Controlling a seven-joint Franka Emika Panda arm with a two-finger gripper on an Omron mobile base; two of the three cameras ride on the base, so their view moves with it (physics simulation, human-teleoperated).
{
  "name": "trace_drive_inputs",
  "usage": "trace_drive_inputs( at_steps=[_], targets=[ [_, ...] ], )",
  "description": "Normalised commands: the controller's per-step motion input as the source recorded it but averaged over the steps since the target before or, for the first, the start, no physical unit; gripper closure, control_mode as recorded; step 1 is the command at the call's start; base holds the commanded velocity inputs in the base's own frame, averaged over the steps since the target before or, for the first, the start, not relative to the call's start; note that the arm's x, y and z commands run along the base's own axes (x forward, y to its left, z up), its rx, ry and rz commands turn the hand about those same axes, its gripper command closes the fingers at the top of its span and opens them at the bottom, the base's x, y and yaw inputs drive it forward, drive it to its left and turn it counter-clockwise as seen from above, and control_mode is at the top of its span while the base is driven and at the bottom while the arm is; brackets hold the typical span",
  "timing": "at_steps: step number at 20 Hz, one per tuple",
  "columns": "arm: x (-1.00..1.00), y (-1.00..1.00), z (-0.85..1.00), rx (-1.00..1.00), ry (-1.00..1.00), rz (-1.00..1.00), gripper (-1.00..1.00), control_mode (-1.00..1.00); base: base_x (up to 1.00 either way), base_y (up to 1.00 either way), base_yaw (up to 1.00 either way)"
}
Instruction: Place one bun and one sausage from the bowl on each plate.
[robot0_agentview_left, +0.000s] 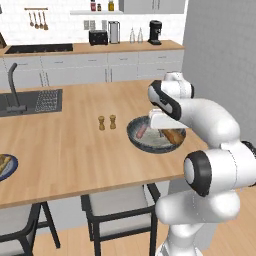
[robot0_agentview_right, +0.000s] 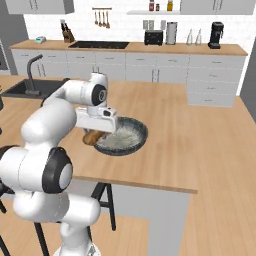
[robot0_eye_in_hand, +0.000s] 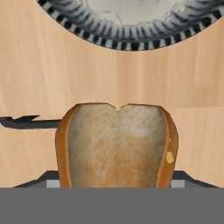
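Note:
My gripper (robot0_agentview_left: 168, 132) is shut on a golden-tan bun (robot0_agentview_left: 174, 135), held just above the wooden counter at the near edge of the dark grey bowl (robot0_agentview_left: 131, 136). In the right base view the bun (robot0_agentview_right: 91, 137) hangs under the hand (robot0_agentview_right: 96, 131), left of the bowl (robot0_agentview_right: 142, 133). The hand view has the bun (robot0_eye_in_hand: 117, 146) end-on, hiding the fingertips, with the bowl's rim (robot0_eye_in_hand: 122, 43) beyond it. A reddish sausage (robot0_agentview_left: 141, 131) lies in the bowl. One dark blue-grey plate (robot0_agentview_left: 11, 169) sits at the far left edge with tan food on it. The other plate is out of view.
Two small shakers (robot0_agentview_left: 107, 122) stand on the counter left of the bowl. A sink with a faucet (robot0_agentview_left: 30, 101) is set into the far left. Dark stools (robot0_agentview_left: 120, 210) stand under the counter's near edge, and the counter ends just right of the bowl.

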Motion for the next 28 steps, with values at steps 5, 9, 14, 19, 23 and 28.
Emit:
trace_drive_inputs(
  at_steps=[5, 9, 14, 19, 23, 28],
  targets=[
    [-0.50, 0.09, 0.18, -0.01, -0.01, 0.00, 1.00, -1.00, 0.00, 0.00, 0.00],
    [-0.03, 0.00, 0.11, 0.00, 0.00, 0.00, 1.00, -1.00, 0.00, 0.00, 0.00],
    [-0.02, 0.00, 0.02, 0.00, -0.01, 0.00, 1.00, -1.00, 0.00, 0.00, 0.00],
    [0.00, 0.00, 0.00, 0.00, 0.00, 0.00, 1.00, 1.00, -0.21, 0.01, 0.00],
    [0.00, 0.00, 0.00, 0.00, 0.00, 0.00, 1.00, 1.00, -0.89, 0.60, 0.00],
    [0.00, 0.00, 0.00, 0.00, 0.00, 0.00, 1.00, 1.00, -0.06, 1.00, 0.00]
  ],
)
